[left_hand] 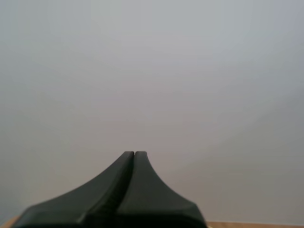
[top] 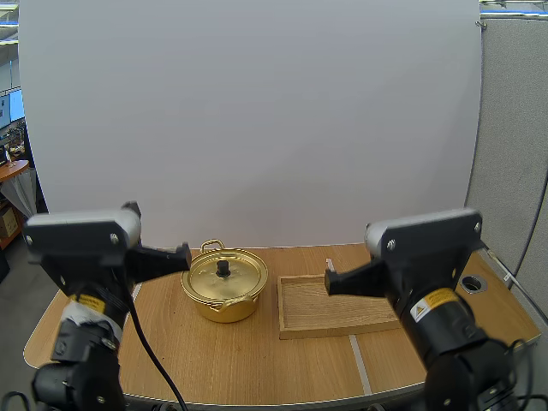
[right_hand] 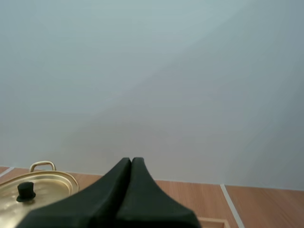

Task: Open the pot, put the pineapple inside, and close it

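The table (top: 240, 360) is made of light brown wood and has round corners. A shiny gold pot (top: 224, 291) sits on it, a bit left of the middle, with its lid (top: 224, 272) on. A flat wooden tray (top: 334, 306) lies just to the right of the pot, close but not touching. A thin white line (top: 360, 360) runs from the tray to the table's near edge.

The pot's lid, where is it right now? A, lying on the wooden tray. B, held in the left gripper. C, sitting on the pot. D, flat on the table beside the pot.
C: the lid sits squarely on the pot, covering its mouth, and the left gripper is shut on nothing.
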You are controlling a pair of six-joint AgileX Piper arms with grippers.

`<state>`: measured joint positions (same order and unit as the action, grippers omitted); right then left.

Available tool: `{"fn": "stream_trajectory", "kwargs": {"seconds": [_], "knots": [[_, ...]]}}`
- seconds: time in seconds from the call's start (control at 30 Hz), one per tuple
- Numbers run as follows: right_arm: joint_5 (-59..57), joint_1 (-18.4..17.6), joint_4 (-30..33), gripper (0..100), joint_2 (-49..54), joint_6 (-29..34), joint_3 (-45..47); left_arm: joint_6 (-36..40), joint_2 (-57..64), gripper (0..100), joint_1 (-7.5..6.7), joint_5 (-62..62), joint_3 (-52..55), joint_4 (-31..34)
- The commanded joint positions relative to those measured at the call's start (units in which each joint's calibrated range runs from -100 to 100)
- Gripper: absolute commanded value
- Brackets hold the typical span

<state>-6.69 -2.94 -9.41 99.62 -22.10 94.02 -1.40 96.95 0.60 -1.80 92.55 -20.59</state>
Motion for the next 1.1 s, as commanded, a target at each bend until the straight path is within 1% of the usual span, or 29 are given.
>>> {"fn": "stream_trajectory", "kwargs": {"seconds": [0.0,0.1,0.2,0.23,0.27,0.33,0.5,0.67,0.73,0.83,0.9,1.0,1.07], "knots": [[3.03,0.22,0.43,0,0.38,-0.61,3.53,0.5,0.33,0,-0.21,-2.58,3.01,-0.61],[3.21,0.22,0.72,0,0.38,-0.61,5.87,0.5,0.33,0,-0.21,-2.58,6.03,-0.61],[3.21,0.22,0.72,0,0.38,-0.61,5.98,0.5,0.59,0,-0.21,-2.58,7.45,-0.61],[2.77,0.22,0.72,0,0.38,-0.61,5.98,0.5,1.14,0,-0.21,-0.36,7.45,-0.61],[0.78,0.22,0.72,0,0.38,-0.61,5.98,0.5,1.83,0,-0.21,3.45,7.45,-0.61],[-1.02,0.22,0.72,0,0.38,-0.61,5.98,0.5,3.05,0,-0.21,6.53,7.45,-0.61],[-6.81,0.22,0.72,0,0.38,-0.49,5.98,0.5,3.05,0,-0.21,10.52,7.45,-0.61],[-16.1,0.22,0.72,0,0.38,-0.49,5.98,-0.48,3.05,0,-0.21,19.02,7.45,0.28],[-21.08,0.22,1.13,0,0.38,-0.49,5.98,-0.7,3.05,0,-0.21,23.02,7.45,1.65],[-23.96,0.62,1.7,0,0.38,-0.49,5.98,-0.51,3.05,0,-0.21,27.71,7.45,3.82],[-24.39,0.83,2.05,0,0.38,-0.49,5.98,1.14,3.05,0,-0.21,30.15,7.45,5.66],[-24.39,0.92,2.16,0,0.38,-0.49,5.98,7.0,3.05,0,-0.21,30.81,7.45,9.4],[-24.7,0.91,2.16,0,0.38,-0.49,5.98,8.67,3.05,0,-0.21,31.52,7.45,10.2]]}}
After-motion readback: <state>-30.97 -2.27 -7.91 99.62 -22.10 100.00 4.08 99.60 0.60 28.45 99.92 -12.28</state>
